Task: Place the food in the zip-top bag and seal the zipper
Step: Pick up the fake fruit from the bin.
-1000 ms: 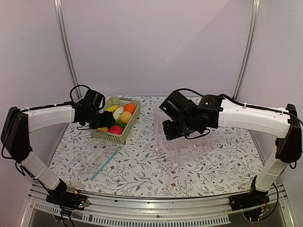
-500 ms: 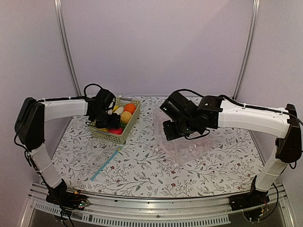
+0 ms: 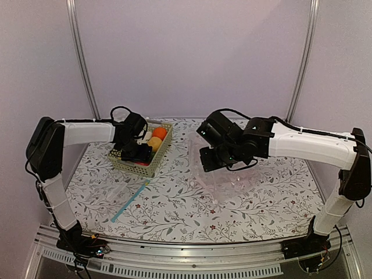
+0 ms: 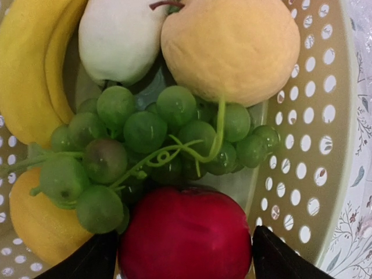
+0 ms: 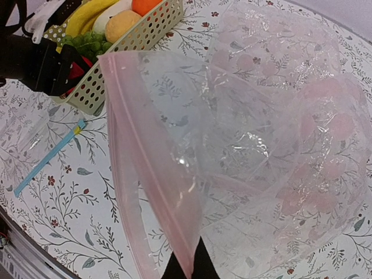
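We see left tool released, jaws either side of red apple in basket; grapes, peach, banana beyond; right tool clenched on zipper of zip-top bag.

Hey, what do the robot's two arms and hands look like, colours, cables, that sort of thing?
The left arm and right arm both have smooth white tubular shells with black joints between them. Thin black cables loop out near each wrist. The left hand and right hand are black and blocky, each with two dark fingers. No markings are legible.
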You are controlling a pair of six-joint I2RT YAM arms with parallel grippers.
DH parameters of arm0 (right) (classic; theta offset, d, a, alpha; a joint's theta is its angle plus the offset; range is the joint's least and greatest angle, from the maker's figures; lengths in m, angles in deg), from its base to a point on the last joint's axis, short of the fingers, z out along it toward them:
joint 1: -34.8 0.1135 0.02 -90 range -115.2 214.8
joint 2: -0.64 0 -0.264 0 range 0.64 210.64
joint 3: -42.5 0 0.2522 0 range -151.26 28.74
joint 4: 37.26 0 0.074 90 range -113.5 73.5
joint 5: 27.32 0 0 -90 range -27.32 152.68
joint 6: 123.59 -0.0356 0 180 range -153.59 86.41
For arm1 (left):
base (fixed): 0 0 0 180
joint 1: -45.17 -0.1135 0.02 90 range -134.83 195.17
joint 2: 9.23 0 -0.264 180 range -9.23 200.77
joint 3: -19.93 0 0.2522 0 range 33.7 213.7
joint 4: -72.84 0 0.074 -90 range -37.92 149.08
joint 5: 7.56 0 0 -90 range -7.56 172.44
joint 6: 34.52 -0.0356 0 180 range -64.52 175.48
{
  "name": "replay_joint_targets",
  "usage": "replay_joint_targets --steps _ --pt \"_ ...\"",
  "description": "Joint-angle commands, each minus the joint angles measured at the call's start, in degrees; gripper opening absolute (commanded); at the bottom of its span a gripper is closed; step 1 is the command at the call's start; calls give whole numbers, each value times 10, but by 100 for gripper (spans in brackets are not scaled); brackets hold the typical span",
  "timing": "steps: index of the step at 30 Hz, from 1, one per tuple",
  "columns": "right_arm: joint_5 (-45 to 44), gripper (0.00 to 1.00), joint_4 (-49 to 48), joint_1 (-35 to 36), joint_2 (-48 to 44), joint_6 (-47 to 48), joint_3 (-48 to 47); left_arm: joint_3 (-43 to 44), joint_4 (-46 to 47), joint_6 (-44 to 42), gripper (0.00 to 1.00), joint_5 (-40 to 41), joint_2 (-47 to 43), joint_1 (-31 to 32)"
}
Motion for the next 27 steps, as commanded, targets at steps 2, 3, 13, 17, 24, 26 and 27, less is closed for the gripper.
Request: replay_joint_targets --steps 2,3,13,17,24,26,27 --pt "7 0 -8 -4 -17 2 8 6 -19 -9 81 7 13 7" --pt "7 0 -9 -4 -17 2 8 6 -19 -9 81 8 13 7" --pt "9 0 -10 -4 -18 1 7 1 -12 -10 72 19 -9 9" --pt "10 0 -10 -4 -18 1 7 -2 -9 -7 71 27 -30 9" --pt "10 0 -10 -4 -21 4 4 -24 17 0 69 38 -103 10" --pt "10 0 -10 -4 -23 6 2 -32 25 4 69 35 -128 10" --pt "10 0 -9 -4 -24 7 2 -38 30 4 68 32 -141 11"
